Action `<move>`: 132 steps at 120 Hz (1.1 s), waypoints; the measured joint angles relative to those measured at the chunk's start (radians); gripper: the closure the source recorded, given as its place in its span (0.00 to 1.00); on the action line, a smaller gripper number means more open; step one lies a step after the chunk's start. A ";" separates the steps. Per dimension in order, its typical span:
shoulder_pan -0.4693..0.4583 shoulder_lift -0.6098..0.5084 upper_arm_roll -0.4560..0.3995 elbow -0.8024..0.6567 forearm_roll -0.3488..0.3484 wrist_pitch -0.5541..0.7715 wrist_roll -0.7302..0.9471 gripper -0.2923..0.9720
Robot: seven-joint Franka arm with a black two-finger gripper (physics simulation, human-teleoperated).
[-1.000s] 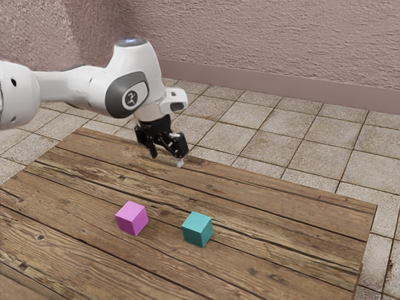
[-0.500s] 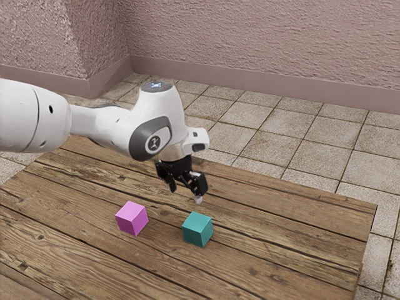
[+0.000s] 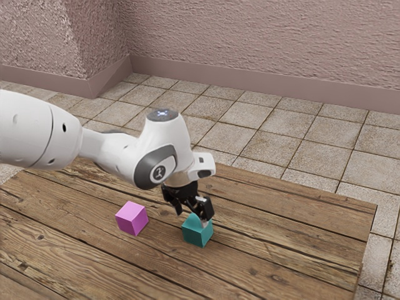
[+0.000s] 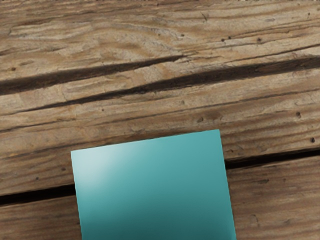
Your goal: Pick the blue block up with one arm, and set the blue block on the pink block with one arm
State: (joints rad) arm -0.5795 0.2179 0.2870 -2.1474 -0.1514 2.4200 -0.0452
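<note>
Gripper (image 3: 197, 216) spread just above blue block (image 3: 199, 235), cube resting flat, edges slightly askew to table planks (image 4: 150, 75)

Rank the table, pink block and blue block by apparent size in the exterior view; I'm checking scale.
Wooden table, largest by far.
Then blue block and pink block: they look alike, so unranked.
</note>
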 joint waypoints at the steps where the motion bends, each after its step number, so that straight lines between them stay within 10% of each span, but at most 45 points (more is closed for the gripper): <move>1: 0.000 0.001 0.000 0.000 -0.001 0.001 0.000 0.25; 132: 0.012 0.119 -0.008 0.049 -0.040 0.033 -0.001 0.33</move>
State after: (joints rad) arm -0.5678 0.3367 0.2791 -2.0988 -0.1918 2.4535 -0.0458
